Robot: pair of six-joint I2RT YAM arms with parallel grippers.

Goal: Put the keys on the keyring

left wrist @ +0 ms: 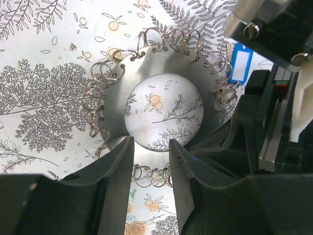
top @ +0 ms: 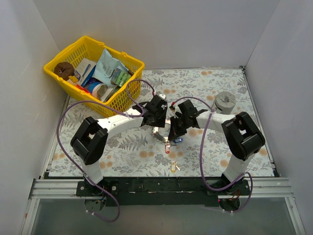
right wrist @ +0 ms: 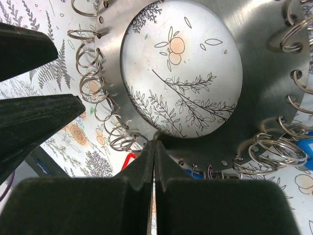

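Observation:
The keyring [top: 159,132] is a flat silvery disc with an open centre and many small split rings along its rim. It fills the left wrist view [left wrist: 146,73] and the right wrist view [right wrist: 264,73]. My left gripper [left wrist: 150,144] is open, its fingers either side of the ring's near band. My right gripper [right wrist: 154,142] is shut, its tips at the ring's inner edge; I cannot tell if anything thin is pinched. A blue key [left wrist: 240,61] hangs at the rim. A red key [top: 167,148] lies just below the ring. A yellow key [top: 173,168] lies near the front edge.
A yellow basket [top: 117,50] full of packets stands at the back left. A grey metal cylinder [top: 225,101] stands at the right. Both arms meet over the middle of the flowered cloth [top: 122,152], and white walls close in three sides.

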